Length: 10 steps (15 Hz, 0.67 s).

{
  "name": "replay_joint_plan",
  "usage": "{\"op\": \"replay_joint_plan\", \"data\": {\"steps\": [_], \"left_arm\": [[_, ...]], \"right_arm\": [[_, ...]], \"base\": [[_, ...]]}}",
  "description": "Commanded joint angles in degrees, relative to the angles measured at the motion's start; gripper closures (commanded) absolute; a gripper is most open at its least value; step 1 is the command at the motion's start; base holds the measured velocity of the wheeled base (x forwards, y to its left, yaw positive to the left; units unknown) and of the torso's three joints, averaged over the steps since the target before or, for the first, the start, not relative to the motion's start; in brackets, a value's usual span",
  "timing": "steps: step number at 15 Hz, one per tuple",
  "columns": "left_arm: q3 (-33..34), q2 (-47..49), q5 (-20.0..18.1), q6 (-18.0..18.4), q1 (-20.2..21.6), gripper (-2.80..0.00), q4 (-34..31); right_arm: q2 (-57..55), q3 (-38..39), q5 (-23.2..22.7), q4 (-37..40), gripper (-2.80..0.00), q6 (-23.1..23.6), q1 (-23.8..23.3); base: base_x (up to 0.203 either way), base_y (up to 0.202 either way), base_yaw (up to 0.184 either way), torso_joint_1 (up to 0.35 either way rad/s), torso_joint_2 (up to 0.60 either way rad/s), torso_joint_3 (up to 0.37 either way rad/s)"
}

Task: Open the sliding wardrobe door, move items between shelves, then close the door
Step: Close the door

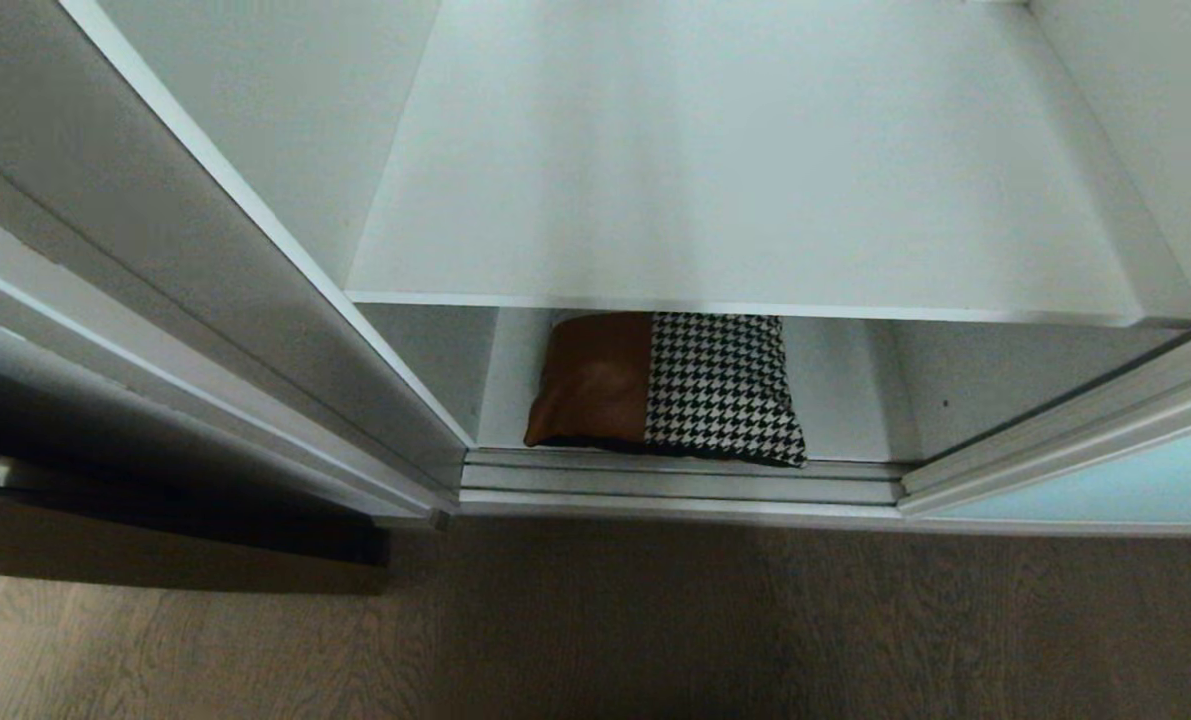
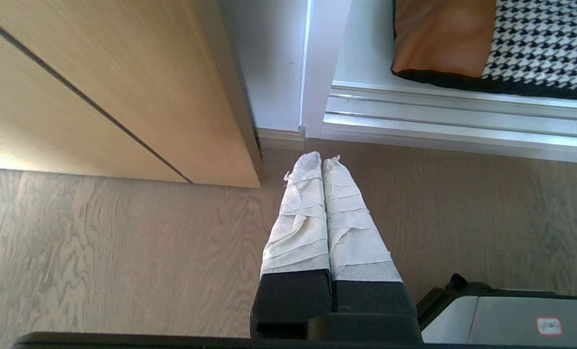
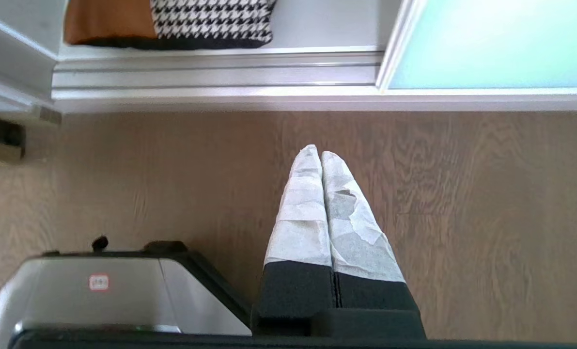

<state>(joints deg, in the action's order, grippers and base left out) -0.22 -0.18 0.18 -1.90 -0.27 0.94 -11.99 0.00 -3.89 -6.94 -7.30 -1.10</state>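
The wardrobe stands open in front of the robot. The sliding wardrobe door (image 1: 1105,480), pale aqua frosted glass in a thin silvery frame, sits pushed to the right, only its near lower corner showing. In the opening, the cushion (image 1: 665,388) lies on the bottom shelf (image 1: 845,400), close behind the metal door track (image 1: 680,480), its tan leather part to the left and the houndstooth part to the right. Above it a plain white upper shelf (image 1: 735,180) stretches bare across the wardrobe.

Both arms hang low over the wood floor (image 1: 595,630), short of the track. The left end effector (image 2: 322,160) is clenched, its taped fingers pressed together on nothing, near the corner of a light-brown wooden door (image 2: 123,87). The right end effector (image 3: 316,152) is likewise clenched and empty, pointing toward the track.
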Motion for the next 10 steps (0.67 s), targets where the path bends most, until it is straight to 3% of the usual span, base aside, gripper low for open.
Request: {"op": "replay_joint_plan", "data": {"steps": [1, 3, 6, 10], "left_arm": [[0.04, 0.09, -0.01, -0.03, 0.0, 0.0, 0.03], [-0.01, 0.09, -0.01, -0.03, 0.0, 0.0, 0.03], [0.04, 0.09, -0.01, -0.03, 0.0, 0.0, 0.03], [0.04, 0.09, -0.01, -0.03, 0.0, 0.0, 0.03]], "right_arm": [[6.47, -0.14, -0.02, 1.26, 0.0, 0.81, 0.53], [11.88, -1.05, 0.15, 4.49, 0.0, 2.5, 0.99], [12.08, 0.02, 2.82, 6.45, 0.0, 9.22, 1.18], [12.07, 0.0, 2.57, 6.68, 0.0, 9.76, 1.19]], "base": [[0.0, 0.0, 0.0, 0.0, 0.0, 0.0], [0.0, 0.0, 0.0, 0.0, 0.0, 0.0], [0.0, 0.0, 0.0, 0.0, 0.0, 0.0], [0.0, 0.0, 0.0, 0.0, 0.0, 0.0]]}}
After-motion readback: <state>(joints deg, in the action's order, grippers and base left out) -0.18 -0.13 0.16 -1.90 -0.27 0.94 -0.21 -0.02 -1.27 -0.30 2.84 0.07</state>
